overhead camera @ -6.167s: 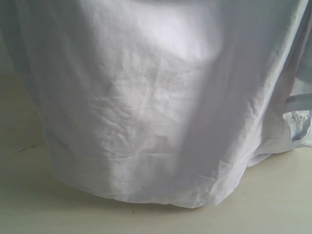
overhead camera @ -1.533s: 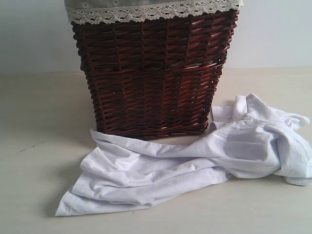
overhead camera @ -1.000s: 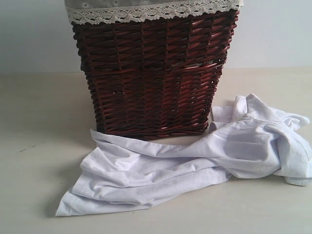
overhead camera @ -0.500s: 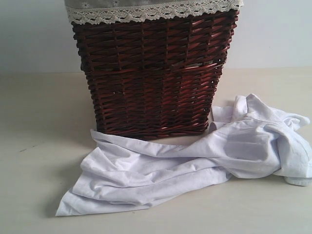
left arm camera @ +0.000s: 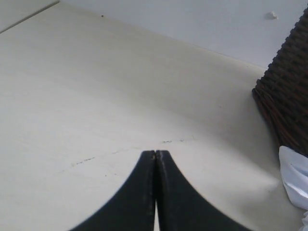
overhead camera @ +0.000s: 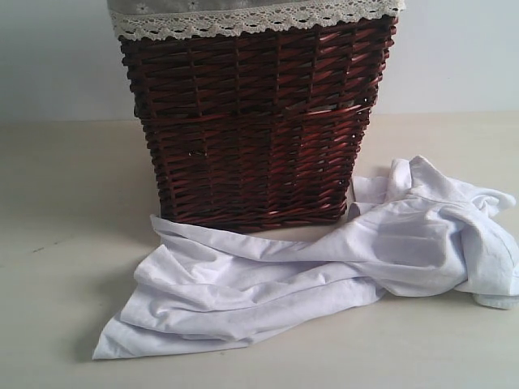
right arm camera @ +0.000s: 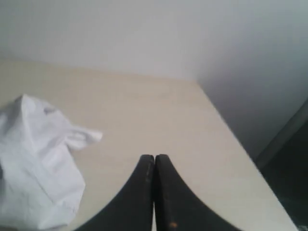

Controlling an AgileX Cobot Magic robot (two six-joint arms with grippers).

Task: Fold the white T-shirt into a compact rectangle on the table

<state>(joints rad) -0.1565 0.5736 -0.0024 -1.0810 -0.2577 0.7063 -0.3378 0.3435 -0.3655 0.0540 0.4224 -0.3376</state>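
Note:
The white T-shirt (overhead camera: pixel 308 271) lies crumpled on the pale beige table (overhead camera: pixel 65 203), strung out from the front left to the right, in front of and beside a wicker basket. Its red band and neck tag do not show. Neither gripper appears in the exterior view. My left gripper (left arm camera: pixel 155 153) is shut and empty over bare table, with a corner of the T-shirt (left arm camera: pixel 294 177) off to one side. My right gripper (right arm camera: pixel 154 157) is also shut and empty, above bare table beside a bunched end of the T-shirt (right arm camera: pixel 33 163).
A dark brown wicker basket (overhead camera: pixel 255 121) with a grey lace-trimmed liner (overhead camera: pixel 251 14) stands at the middle back, touching the shirt; its corner (left arm camera: pixel 288 106) shows in the left wrist view. The table's edge (right arm camera: pixel 231 134) runs close to the right gripper, with a pale wall behind.
About six seconds ago the shirt hung close in front of the exterior camera, filling the view; since then it has lain on the table. Neither the shirt nor the basket has moved over the last second and a half.

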